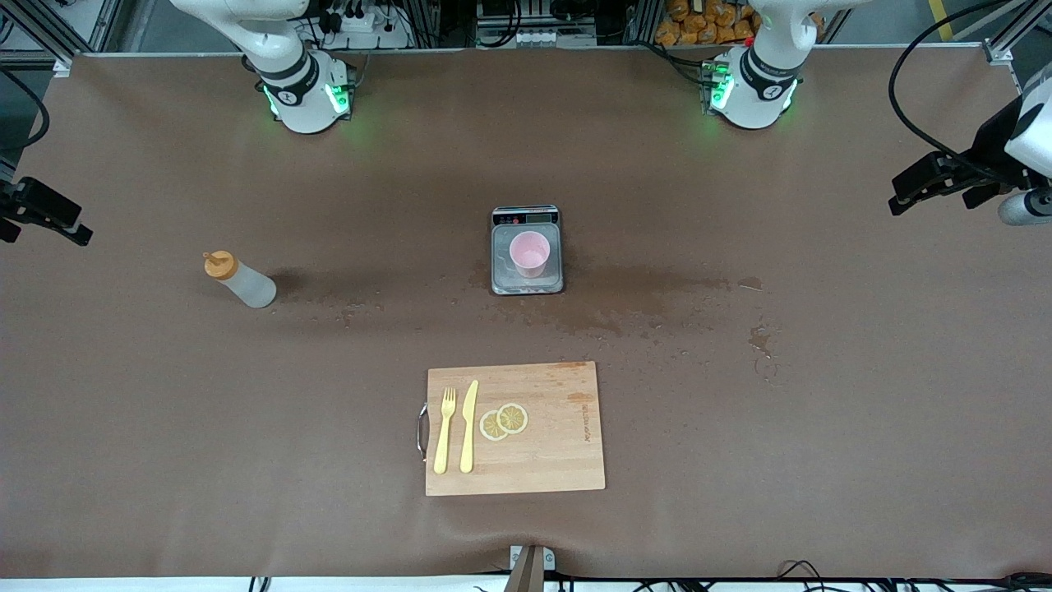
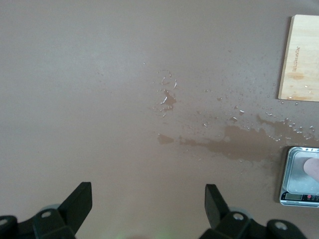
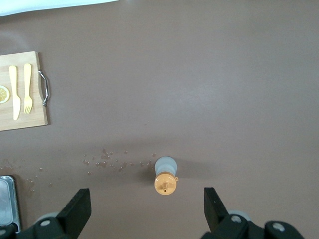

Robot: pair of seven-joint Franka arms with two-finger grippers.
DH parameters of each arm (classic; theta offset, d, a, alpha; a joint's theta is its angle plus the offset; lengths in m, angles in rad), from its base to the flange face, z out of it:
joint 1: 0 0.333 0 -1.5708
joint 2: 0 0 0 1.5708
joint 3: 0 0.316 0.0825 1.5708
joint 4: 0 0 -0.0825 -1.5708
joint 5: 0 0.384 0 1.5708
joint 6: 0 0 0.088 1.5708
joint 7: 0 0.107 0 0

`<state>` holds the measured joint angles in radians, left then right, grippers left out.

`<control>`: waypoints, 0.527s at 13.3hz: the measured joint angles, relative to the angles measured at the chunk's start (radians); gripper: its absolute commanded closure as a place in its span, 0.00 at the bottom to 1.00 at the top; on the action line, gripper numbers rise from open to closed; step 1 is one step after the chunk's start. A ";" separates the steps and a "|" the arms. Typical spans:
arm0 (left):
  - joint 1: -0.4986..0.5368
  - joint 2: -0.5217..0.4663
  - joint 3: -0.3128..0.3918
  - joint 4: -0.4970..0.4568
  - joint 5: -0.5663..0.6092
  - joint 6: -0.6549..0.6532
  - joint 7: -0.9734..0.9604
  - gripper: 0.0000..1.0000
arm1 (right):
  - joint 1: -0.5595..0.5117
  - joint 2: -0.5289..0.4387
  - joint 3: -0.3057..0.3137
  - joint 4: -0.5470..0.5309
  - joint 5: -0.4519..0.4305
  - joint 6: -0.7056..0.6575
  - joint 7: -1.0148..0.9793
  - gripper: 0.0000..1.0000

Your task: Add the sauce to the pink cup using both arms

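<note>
Fork (image 1: 445, 429), knife (image 1: 469, 426) and lemon slices (image 1: 503, 420) lie on the cutting board (image 1: 542, 460) nearest the camera, the pink cup (image 1: 529, 253) on the scale (image 1: 527, 284) mid-table, the sauce (image 1: 240, 279) toward the right arm's end, while left gripper (image 2: 148, 204) and right gripper (image 3: 147, 209) hang wide open and empty above the tabletop.

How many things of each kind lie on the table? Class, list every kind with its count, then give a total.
Sauce bottle: 1
Pink cup: 1
Scale: 1
Cutting board: 1
Fork: 1
Knife: 1
Lemon slices: 2
Total: 8
</note>
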<state>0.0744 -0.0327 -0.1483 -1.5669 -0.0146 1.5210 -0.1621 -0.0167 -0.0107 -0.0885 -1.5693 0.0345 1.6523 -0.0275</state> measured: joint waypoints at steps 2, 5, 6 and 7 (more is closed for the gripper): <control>0.001 0.000 0.001 0.015 0.001 -0.022 0.000 0.00 | 0.041 0.000 -0.045 0.000 -0.006 0.006 0.000 0.00; 0.003 0.000 0.004 0.022 0.001 -0.029 0.000 0.00 | 0.050 0.000 -0.049 0.001 -0.015 0.013 0.000 0.00; 0.003 0.000 0.005 0.022 0.001 -0.029 0.000 0.00 | 0.054 0.000 -0.049 0.001 -0.023 0.015 0.000 0.00; 0.003 0.000 0.005 0.022 0.004 -0.030 0.000 0.00 | 0.058 0.000 -0.049 0.001 -0.027 0.016 0.000 0.00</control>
<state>0.0777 -0.0324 -0.1432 -1.5445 -0.0103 1.4914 -0.1621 0.0416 -0.0110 -0.1379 -1.5684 0.0073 1.6683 -0.0275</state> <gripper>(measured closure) 0.000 0.000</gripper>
